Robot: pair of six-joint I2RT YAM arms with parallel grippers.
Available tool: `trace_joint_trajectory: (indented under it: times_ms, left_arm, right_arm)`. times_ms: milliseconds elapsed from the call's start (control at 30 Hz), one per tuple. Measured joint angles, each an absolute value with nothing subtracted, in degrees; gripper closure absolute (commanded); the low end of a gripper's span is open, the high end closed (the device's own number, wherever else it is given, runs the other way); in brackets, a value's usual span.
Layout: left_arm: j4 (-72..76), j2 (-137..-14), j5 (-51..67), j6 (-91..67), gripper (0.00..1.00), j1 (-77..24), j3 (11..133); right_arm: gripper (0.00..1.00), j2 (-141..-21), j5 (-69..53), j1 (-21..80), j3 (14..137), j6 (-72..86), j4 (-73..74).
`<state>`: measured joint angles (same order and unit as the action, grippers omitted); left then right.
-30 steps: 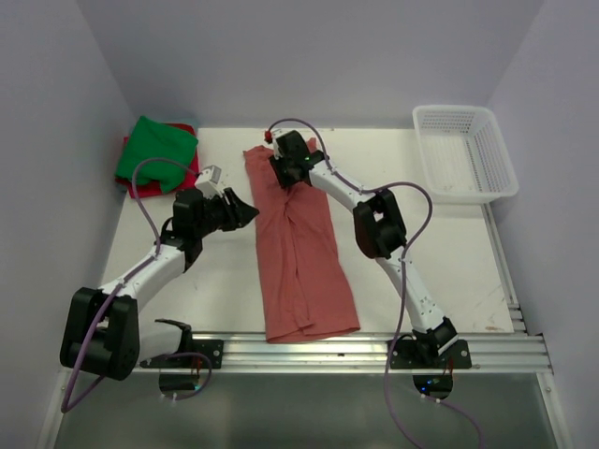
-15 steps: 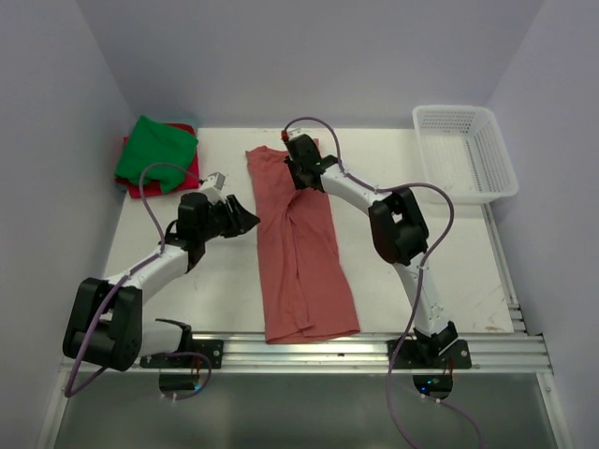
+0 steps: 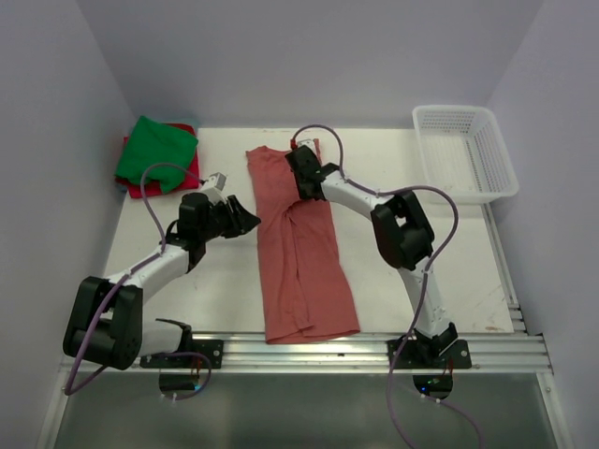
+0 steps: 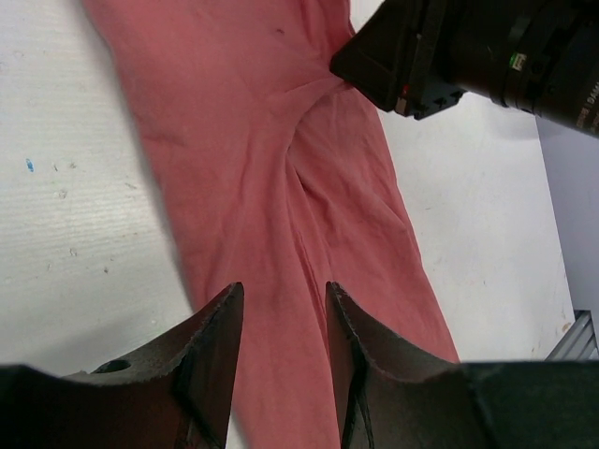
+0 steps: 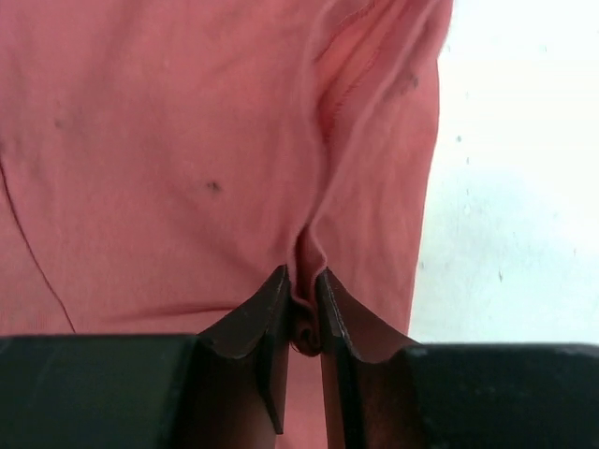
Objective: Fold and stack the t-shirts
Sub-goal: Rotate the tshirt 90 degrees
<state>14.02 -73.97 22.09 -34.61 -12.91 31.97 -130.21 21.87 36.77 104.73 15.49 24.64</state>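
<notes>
The faded brick-red t-shirt (image 3: 304, 262) lies as a long narrow strip down the middle of the table. My right gripper (image 3: 301, 192) is over its far part, shut on a pinched ridge of the cloth (image 5: 309, 253), which bunches between the fingertips. Wrinkles run out from that pinch (image 4: 318, 94). My left gripper (image 3: 251, 217) hovers at the shirt's left edge, open, with the cloth (image 4: 281, 187) showing below its gap and nothing between the fingers. The green t-shirt (image 3: 154, 150) sits folded on the red-pink one (image 3: 164, 184) at the far left corner.
A white mesh basket (image 3: 465, 154) stands at the far right. Walls close in the left, back and right sides. An aluminium rail (image 3: 309, 351) runs along the near edge, where the shirt's hem ends.
My right gripper shifted slightly right and nearer over the shirt's far part and closed on a fold of it. The left gripper barely moved.
</notes>
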Motion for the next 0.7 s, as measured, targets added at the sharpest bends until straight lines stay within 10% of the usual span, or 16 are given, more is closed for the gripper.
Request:
trace_joint_trajectory:
  times_ms: [233, 500, 700]
  left_arm:
    - [14.04, -74.28, 22.09, -34.61, 0.57, -12.91, 31.97]
    - [14.04, -74.48, 22.09, -34.61, 0.57, -12.91, 31.97]
    - [14.04, -74.7, 22.13, -34.61, 0.56, -12.91, 31.97]
  right_arm:
    - [0.85, -123.22, 24.69, 39.0, 96.47, 18.65, 24.6]
    - [0.34, -120.66, 26.15, 39.75, 94.48, 20.97, 25.23]
    - [0.33, -120.66, 28.62, 40.32, 94.48, 21.58, 27.4]
